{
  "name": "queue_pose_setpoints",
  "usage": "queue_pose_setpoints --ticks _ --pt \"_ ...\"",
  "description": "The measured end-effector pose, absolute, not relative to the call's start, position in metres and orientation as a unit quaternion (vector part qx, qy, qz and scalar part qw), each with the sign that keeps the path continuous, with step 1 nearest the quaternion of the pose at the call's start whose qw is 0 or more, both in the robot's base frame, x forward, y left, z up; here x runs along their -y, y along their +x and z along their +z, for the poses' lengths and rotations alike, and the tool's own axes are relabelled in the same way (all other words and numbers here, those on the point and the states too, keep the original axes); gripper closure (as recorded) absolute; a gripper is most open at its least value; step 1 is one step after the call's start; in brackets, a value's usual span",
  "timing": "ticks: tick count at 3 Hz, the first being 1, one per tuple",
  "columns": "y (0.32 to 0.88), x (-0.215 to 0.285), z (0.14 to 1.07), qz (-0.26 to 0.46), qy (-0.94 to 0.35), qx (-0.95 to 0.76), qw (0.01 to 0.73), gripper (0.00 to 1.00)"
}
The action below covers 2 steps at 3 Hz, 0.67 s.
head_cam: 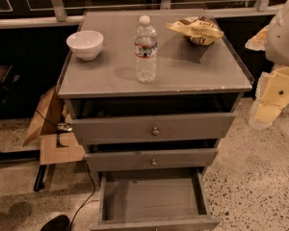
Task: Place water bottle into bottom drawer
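The water bottle (146, 49), clear and ribbed with a white cap and a red, white and blue label band, stands upright near the middle of the grey cabinet top (192, 71). The bottom drawer (151, 196) is pulled out at the foot of the cabinet, and its plain grey floor is bare. My gripper (269, 110) hangs at the right edge of the view, beside the cabinet's right side. It is well to the right of the bottle, higher than the cabinet top, and holds nothing I can see.
A white bowl (85, 44) sits on the top's left side. A yellow chip bag (197, 30) lies at the back right. Two wider drawers with round knobs (155, 131) stand slightly open above the bottom drawer. Cardboard (53, 129) and a black cable (89, 186) lie on the floor at left.
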<state>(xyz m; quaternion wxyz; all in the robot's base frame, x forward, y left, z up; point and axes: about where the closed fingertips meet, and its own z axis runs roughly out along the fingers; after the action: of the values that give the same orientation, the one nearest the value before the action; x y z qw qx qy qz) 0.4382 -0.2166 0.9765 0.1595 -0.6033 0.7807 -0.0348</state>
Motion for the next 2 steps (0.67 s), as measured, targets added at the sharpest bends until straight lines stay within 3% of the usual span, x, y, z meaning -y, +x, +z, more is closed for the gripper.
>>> queue_pose_setpoints --ticks 1,2 --pt "0.4382 0.2166 0.9765 -0.035 -0.603 -0.781 0.159 0.0" --pt "0.4382 0.2165 0.9765 -0.035 -0.603 -0.781 0.16 0.14"
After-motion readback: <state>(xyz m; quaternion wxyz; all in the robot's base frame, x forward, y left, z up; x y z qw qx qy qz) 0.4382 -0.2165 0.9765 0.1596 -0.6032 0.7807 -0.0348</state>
